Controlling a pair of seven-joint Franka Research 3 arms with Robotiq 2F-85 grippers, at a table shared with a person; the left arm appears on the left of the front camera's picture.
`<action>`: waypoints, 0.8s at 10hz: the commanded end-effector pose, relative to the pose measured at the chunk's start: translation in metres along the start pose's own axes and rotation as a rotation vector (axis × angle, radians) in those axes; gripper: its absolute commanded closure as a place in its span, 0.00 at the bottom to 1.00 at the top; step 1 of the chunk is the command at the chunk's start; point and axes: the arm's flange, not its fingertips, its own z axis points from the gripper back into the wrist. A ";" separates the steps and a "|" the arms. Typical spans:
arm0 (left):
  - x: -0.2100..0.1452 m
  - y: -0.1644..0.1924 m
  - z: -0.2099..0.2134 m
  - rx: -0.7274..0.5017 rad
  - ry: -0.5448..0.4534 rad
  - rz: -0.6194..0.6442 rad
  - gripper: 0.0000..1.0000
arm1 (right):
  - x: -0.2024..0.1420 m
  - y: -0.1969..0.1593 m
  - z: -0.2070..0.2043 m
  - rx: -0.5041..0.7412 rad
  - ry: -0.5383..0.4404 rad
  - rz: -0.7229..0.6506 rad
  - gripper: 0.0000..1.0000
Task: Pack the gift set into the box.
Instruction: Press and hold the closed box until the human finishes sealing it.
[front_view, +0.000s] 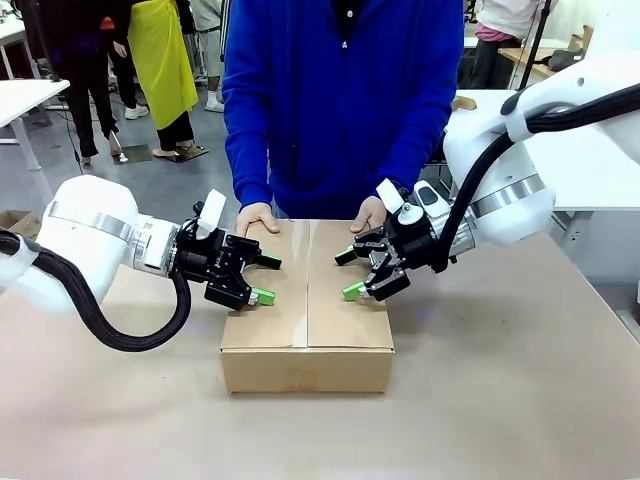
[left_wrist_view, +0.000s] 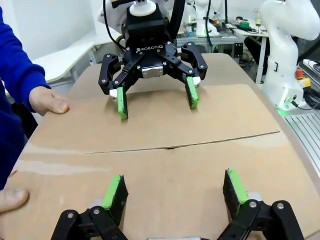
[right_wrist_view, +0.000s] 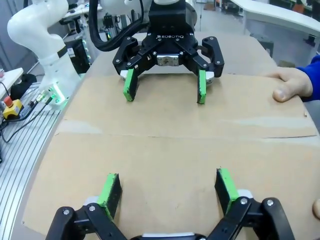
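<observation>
Box (front_view: 306, 330) sits near, mid-table (front_view: 500, 400), flaps folded flat, gift set presumably packed inside. Left hand (front_view: 266, 279) and right hand (front_view: 349, 274) hover over the flaps, both released and empty. Person's hands (front_view: 257, 217) steady the far edge. Likely only sealing remains.

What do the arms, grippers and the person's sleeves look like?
Both white: left arm, right arm, with silver wrist rings and black ribbed hoses. Both black: left gripper, right gripper, with green pads and white ROBOTIQ print. Person: blue sleeves.
</observation>
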 end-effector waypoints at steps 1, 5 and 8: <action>-0.004 -0.004 0.001 -0.007 -0.012 -0.021 0.00 | -0.004 0.002 -0.002 -0.015 -0.011 -0.020 0.00; -0.004 -0.004 0.001 -0.007 -0.012 -0.021 0.00 | -0.004 0.002 -0.002 -0.015 -0.011 -0.020 0.00; -0.004 -0.004 0.001 -0.007 -0.012 -0.021 0.00 | -0.004 0.002 -0.002 -0.015 -0.011 -0.020 0.00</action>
